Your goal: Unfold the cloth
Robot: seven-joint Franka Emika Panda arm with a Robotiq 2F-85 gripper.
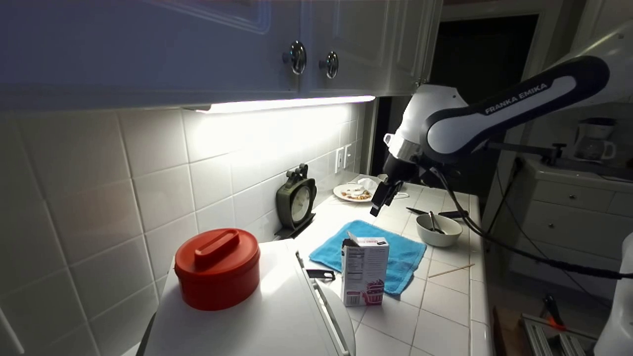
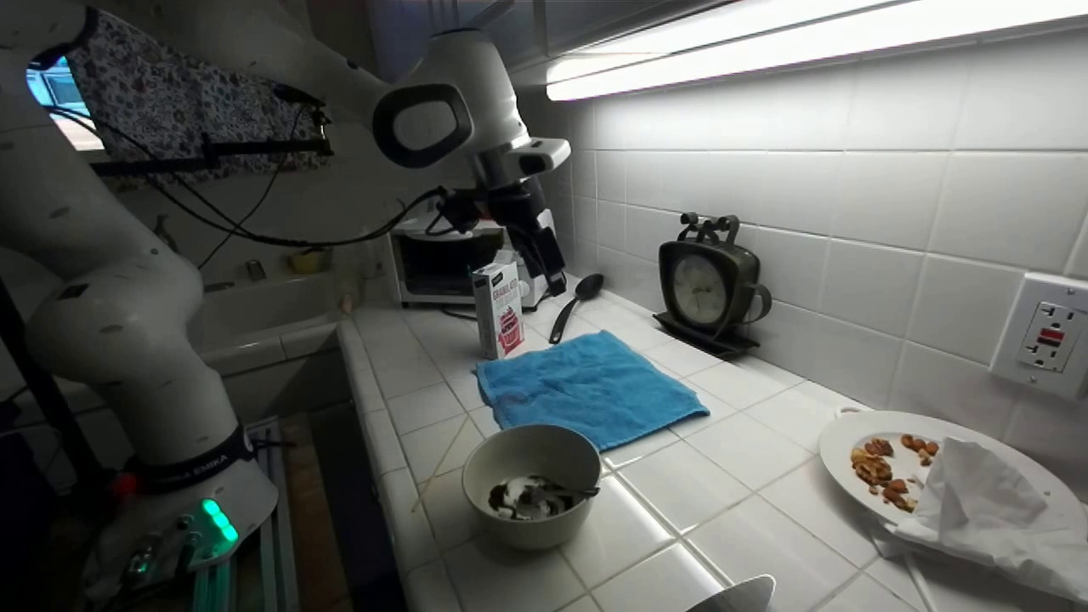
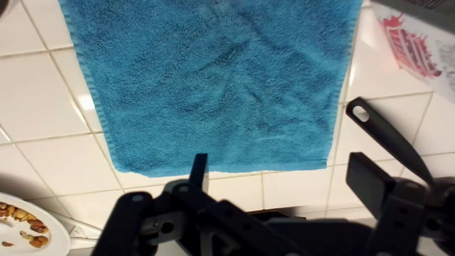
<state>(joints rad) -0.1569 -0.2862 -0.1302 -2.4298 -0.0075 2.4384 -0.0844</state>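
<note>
The blue cloth (image 3: 220,89) lay spread on the table (image 2: 705,493), in the upper middle of the wrist view. The unfolding seemed nearly complete; perhaps only small wrinkles remained to smooth. The jaws stood apart, holding nothing.

The robot arm (image 2: 123,297) is white, smooth and rounded in outline. A black surround (image 1: 591,76), lettered FRANKA EMIKA in pale capitals, frames an elongated light panel (image 1: 455,133); a silvery collar (image 1: 405,150) encircles the wrist (image 1: 425,111). The fingers (image 3: 401,213) are black and blocky, their linkages (image 3: 238,222) bearing round pin heads (image 3: 137,197). A black cable (image 1: 593,272) hangs outside. The base (image 2: 183,523) is white, with a dark lettered band (image 2: 183,472) and green lights (image 2: 219,520).
</note>
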